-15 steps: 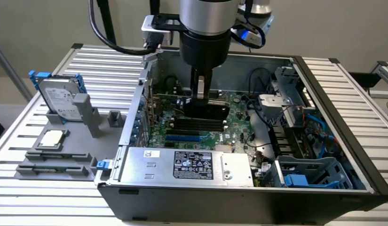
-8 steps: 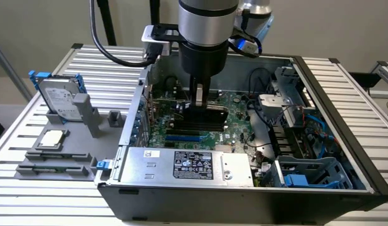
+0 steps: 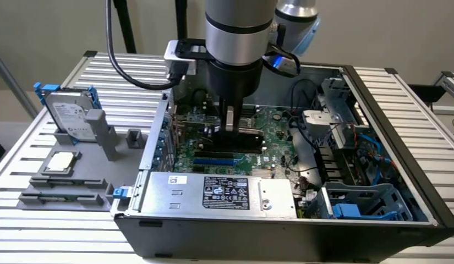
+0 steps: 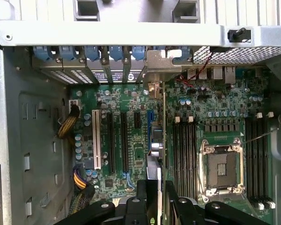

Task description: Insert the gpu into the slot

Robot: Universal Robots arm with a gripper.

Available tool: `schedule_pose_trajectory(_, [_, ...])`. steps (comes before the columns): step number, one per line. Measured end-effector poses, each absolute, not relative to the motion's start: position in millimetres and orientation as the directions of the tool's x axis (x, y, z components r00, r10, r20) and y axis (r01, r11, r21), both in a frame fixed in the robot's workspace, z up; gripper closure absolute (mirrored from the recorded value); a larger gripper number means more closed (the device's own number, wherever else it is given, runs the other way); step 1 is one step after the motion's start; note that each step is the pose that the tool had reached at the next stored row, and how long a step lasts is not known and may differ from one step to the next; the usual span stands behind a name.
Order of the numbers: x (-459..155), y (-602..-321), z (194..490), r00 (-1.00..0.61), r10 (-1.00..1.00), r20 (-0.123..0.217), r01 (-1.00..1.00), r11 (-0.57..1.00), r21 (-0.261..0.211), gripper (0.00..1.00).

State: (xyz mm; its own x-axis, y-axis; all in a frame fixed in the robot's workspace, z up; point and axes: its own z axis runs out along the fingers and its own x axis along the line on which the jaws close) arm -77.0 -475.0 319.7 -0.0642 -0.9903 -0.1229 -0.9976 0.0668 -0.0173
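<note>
One arm is seen reaching down into one open computer case [image 3: 392, 118] that lies on a slatted counter [image 3: 131, 71]. One pincer [image 3: 233, 130] is closed on the gpu [image 3: 231, 144], with a finger on each side of the card, as is seen in the wrist view [image 4: 158, 193]. The gpu [image 4: 163, 123] is held edge-on above the green motherboard [image 4: 215, 105], with its metal bracket turned toward the row of rear openings in the case. One blue slot [image 4: 151, 124] is seen just beside the card's edge; in the exterior view part of this slot [image 3: 214, 163] is left uncovered on the side nearer the power supply [image 3: 219, 192]. Whether the card touches the slot cannot be told. One white slot [image 4: 96, 138] and one silver CPU socket [image 4: 222, 168] are counted on the board. One hard drive [image 3: 69, 118] is stood upright on the counter at the exterior view's left.
</note>
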Motion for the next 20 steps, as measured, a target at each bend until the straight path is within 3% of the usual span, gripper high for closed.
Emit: schedule_pose_trajectory(20, [-80.1,-475.0,293.3,-0.057,-0.991,-0.123,-0.998,0.059,-0.017,0.74])
